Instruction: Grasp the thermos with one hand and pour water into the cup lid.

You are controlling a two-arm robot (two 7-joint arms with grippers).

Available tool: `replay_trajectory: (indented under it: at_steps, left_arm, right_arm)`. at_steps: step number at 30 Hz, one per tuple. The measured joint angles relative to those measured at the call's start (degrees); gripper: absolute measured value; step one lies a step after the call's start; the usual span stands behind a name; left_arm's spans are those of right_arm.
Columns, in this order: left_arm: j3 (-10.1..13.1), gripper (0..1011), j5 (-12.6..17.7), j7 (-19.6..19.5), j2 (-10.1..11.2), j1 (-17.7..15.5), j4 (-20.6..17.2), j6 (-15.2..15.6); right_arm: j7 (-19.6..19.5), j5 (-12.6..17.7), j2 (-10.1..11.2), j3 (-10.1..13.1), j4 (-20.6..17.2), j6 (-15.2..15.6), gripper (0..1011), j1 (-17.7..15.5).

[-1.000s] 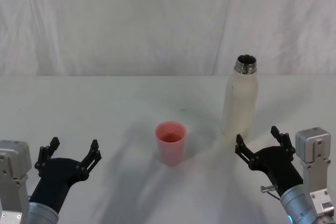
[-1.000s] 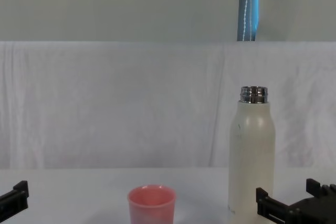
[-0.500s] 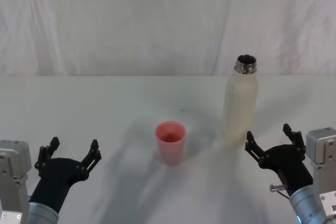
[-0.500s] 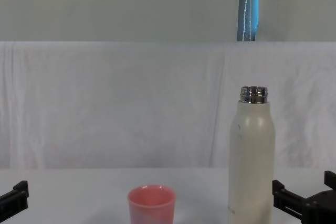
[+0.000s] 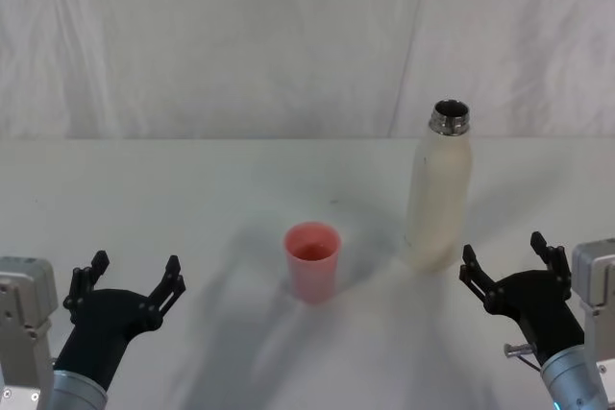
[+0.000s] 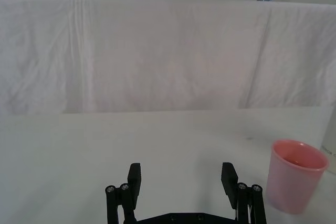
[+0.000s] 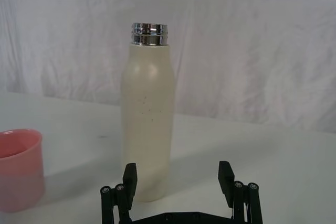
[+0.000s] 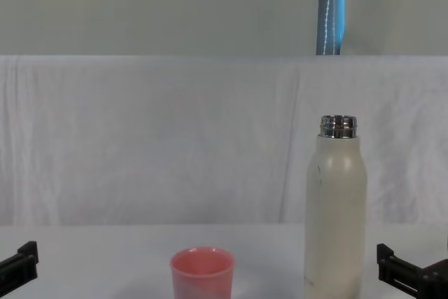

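Observation:
The cream-white thermos (image 5: 438, 192) stands upright and uncapped right of the table's middle, its steel neck (image 8: 339, 126) bare. The pink cup lid (image 5: 312, 261) stands to its left, nearer me. My right gripper (image 5: 506, 260) is open, low on the table, just right of and nearer than the thermos, touching nothing. In the right wrist view the thermos (image 7: 147, 119) stands beyond the open right gripper (image 7: 179, 181), a little off its centre line. My left gripper (image 5: 133, 276) rests open at the near left, with the cup lid (image 6: 294, 182) off to one side of it.
A white cloth covers the table (image 5: 192, 189) and hangs as a backdrop (image 5: 221, 36) behind it. A blue pole (image 8: 332, 8) rises behind the backdrop. Open tabletop lies between the cup lid and the left gripper.
My right gripper has drawn back to the right and nearer me, away from the thermos. Thermos, cup lid and left gripper have stayed put.

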Motion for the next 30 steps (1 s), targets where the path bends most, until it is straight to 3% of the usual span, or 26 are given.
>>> replay_trajectory:
  at_steps: [30]
  left_arm:
    - [0.0,1001,0.0,0.0,0.0,0.0,0.0,0.0]
  right_arm:
    - [1.8,0.3,-0.3,-1.2,-0.3,0.4,1000,-0.3]
